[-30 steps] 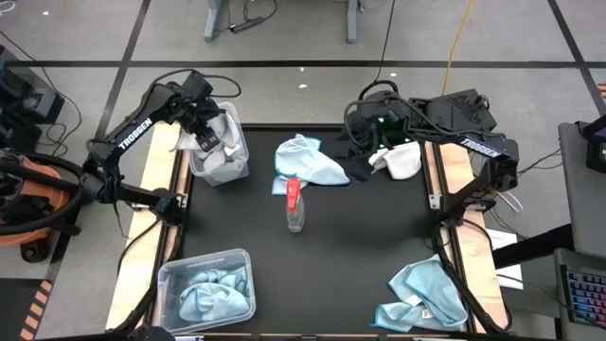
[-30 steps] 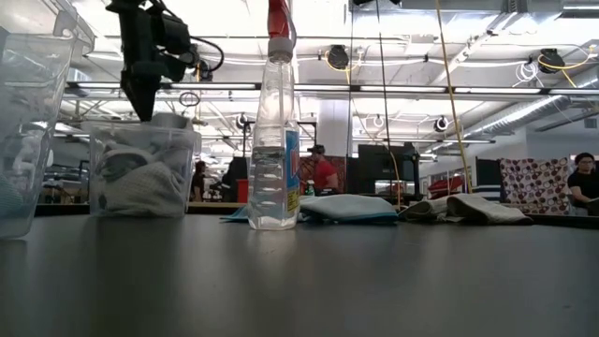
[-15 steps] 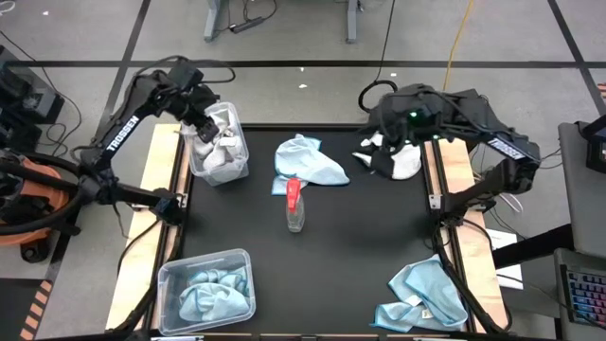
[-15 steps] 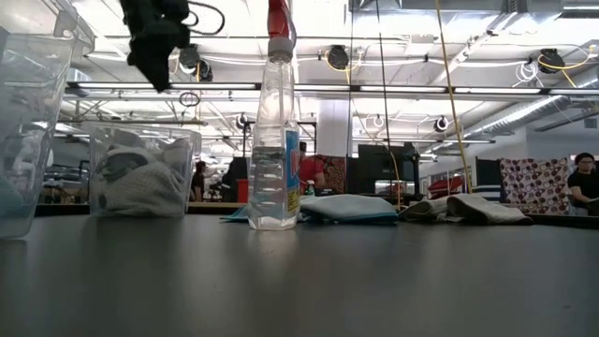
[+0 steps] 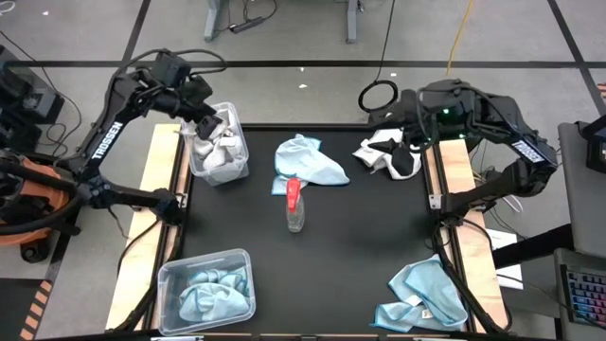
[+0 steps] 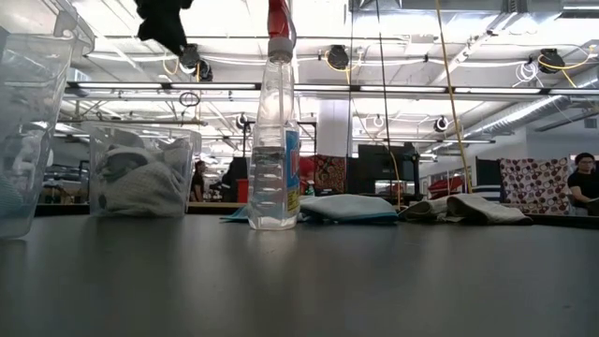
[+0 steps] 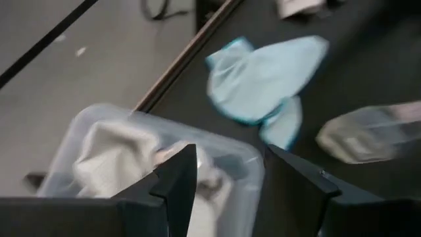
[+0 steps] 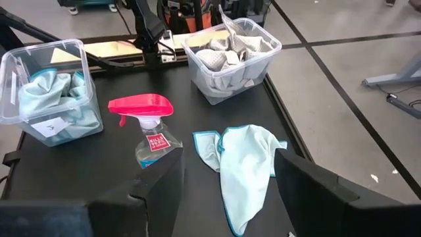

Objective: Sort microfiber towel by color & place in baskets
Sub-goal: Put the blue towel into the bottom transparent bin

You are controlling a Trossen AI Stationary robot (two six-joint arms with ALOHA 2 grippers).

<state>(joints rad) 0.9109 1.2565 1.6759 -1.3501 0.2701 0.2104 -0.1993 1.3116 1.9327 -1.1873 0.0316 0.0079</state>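
My left gripper point(image 5: 196, 106) hangs open above the far-left basket point(image 5: 239, 163), which holds white microfiber towels point(image 7: 125, 155). It shows high up in the low view point(image 6: 167, 23). Nothing is between its fingers point(image 7: 227, 178). My right gripper point(image 5: 409, 144) is open and empty point(image 8: 227, 191) at the far right, above a white towel point(image 5: 383, 156) lying flat on the table. A light blue towel point(image 5: 308, 161) lies spread at the far middle. A second basket point(image 5: 170, 279) at the near left holds light blue towels point(image 5: 213, 292).
A clear spray bottle with a pink top point(image 5: 295, 204) stands upright mid-table, just on the near side of the blue towel. Another light blue towel point(image 5: 426, 298) lies at the near right corner. The black table top between the bottle and the near edge is bare.
My left gripper has risen from just over the far-left basket and tipped toward level, staying open. My right gripper has drawn back toward the table's right edge and slightly up, away from the middle, uncovering the white towel, which stays on the table.
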